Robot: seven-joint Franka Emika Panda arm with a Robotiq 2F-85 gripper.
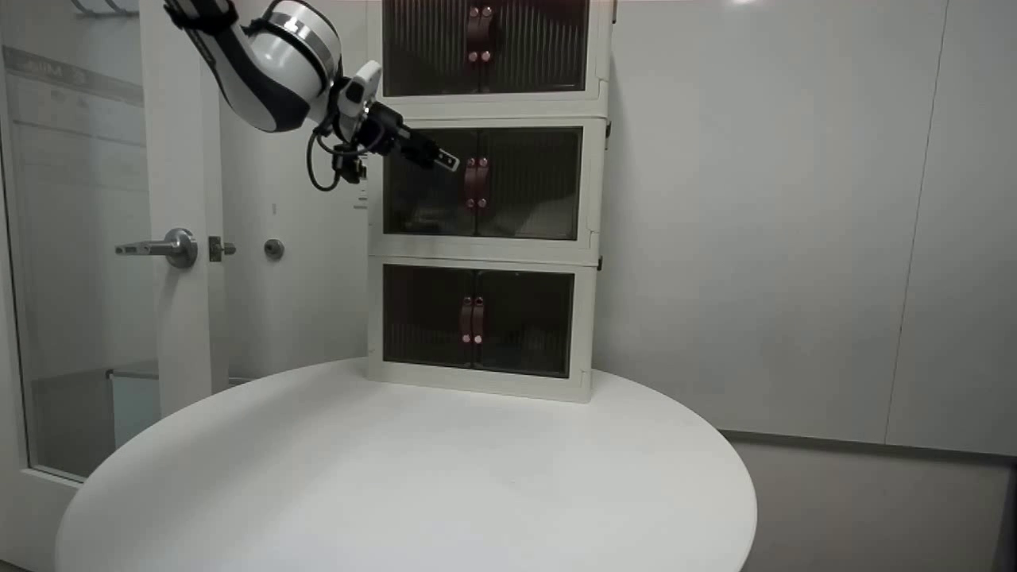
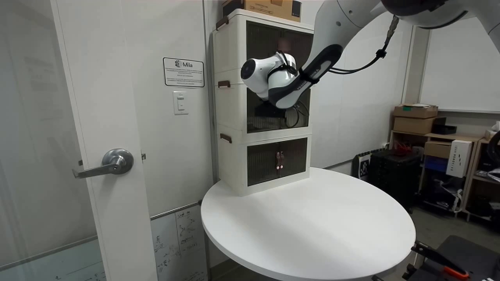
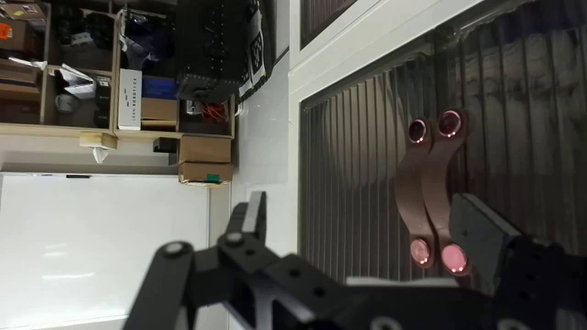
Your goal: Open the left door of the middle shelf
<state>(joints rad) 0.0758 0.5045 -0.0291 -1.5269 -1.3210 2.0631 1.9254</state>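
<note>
The spread tool [image 3: 361,201] partly hides the left door [image 1: 425,197]; whether they touch is hard to tell.

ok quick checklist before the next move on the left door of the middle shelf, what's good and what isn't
1. Left door shut: ok, it looks closed in an exterior view.
2. Jaws at the middle shelf: ok, they appear in front of it in an exterior view.
3. Jaws open: ok, they stand apart in the wrist view.
4. Left handle gripped: not ok, nothing is closed on it.
5. Left handle separate from the right handle: not ok, they sit close side by side, so catching both seems a risk.
6. Contact with the left handle: cannot tell, one jaw appears right beside it in the wrist view, but depth is unclear.
</note>
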